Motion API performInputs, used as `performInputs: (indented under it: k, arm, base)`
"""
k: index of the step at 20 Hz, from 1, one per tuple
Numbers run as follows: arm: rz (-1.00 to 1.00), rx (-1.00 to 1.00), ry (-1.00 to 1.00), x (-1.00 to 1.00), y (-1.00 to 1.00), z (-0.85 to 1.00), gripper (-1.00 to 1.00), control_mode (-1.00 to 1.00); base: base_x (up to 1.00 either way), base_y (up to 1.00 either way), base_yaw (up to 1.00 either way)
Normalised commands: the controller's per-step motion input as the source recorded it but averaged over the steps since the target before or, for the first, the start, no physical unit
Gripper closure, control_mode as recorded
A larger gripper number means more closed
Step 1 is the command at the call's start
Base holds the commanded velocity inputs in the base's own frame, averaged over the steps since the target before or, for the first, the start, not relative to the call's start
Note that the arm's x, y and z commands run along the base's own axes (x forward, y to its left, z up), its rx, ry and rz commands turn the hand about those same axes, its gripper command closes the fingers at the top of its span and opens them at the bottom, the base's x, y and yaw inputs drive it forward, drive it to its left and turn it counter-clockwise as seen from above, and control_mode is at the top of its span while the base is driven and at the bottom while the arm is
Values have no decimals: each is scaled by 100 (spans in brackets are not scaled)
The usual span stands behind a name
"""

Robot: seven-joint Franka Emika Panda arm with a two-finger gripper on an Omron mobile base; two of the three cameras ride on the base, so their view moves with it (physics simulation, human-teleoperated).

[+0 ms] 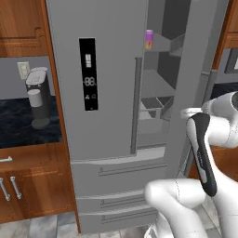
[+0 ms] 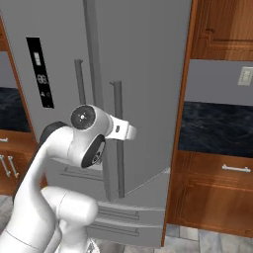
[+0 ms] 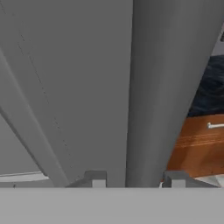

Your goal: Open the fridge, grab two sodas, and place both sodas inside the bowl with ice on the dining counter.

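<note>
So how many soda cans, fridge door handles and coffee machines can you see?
Soda cans: 1, purple and orange, inside the fridge
Fridge door handles: 2
Coffee machines: 1
Total: 4

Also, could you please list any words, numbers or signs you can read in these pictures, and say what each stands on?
"88": pale digits on the black display panel of the tall grey steel fridge's left door.
Small icons above and below those digits: too blurred to read.
Small purple-magenta and orange soda can on the upper shelf: its label is too small to read.
</note>
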Motion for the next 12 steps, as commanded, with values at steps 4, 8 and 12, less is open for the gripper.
performInputs:
  k: [4,8,12]
  arm:
    - [-2,1,2,-36,-20,-1,-100,-100]
    - [1,0,1,-65,0,-9,-100,-100]
    - [10,-9,-8,-100,26,26,-100,-100]
  base:
    - [0,0,0]
    - [0,0,0]
    - [0,0,0]
